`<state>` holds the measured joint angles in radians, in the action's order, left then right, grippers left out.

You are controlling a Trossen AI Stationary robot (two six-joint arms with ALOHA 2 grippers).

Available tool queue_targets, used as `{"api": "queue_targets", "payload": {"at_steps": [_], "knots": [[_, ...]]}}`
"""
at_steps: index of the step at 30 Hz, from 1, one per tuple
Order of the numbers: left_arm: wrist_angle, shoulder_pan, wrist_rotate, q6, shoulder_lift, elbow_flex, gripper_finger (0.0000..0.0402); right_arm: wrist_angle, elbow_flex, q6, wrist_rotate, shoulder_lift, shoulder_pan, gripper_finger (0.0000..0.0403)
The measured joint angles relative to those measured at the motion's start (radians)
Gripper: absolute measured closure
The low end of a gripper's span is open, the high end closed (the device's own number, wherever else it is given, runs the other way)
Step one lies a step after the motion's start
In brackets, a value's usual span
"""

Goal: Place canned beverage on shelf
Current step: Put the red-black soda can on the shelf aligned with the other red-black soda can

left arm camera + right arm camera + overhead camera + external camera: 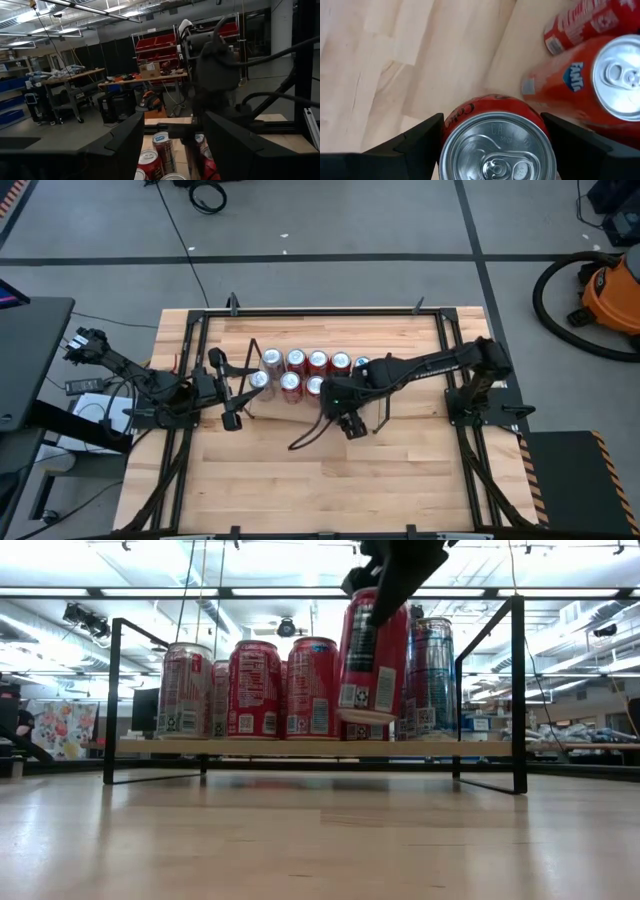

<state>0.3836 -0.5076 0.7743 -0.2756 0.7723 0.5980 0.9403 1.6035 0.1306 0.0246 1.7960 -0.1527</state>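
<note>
A red can (372, 650) hangs tilted in the air, clamped in the right hand (492, 145), just above the near edge of the shelf (300, 747). The shelf sits at the middle of the desk (330, 480), toward its far side. Counted from above, eight other cans (296, 360) stand upright on the shelf in two rows. The left hand (232, 395) waits at the shelf's left end, its fingers (125, 142) apart and holding nothing.

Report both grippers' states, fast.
Left gripper: open, empty, beside the shelf.
Right gripper: shut on a red can.
</note>
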Motion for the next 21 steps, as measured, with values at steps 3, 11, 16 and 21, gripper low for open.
{"api": "queue_targets", "payload": {"at_steps": [3,11,16,21], "knots": [[0.0,0.0,0.0,0.0,0.0,0.0,0.0186,0.003,0.0,-0.009,-0.015,0.007,0.016,0.0078],[0.0,0.0,0.0,0.0,0.0,0.0,0.0186,-0.003,-0.007,-0.013,-0.016,0.018,0.042,0.0078],[0.0,0.0,0.0,0.0,0.0,0.0,0.0186,-0.002,-0.022,-0.014,-0.012,0.018,0.056,0.0078],[0.001,0.0,0.0,0.0,0.0,0.0,0.0186,-0.003,-0.035,-0.015,-0.013,0.018,0.07,0.0078]]}}
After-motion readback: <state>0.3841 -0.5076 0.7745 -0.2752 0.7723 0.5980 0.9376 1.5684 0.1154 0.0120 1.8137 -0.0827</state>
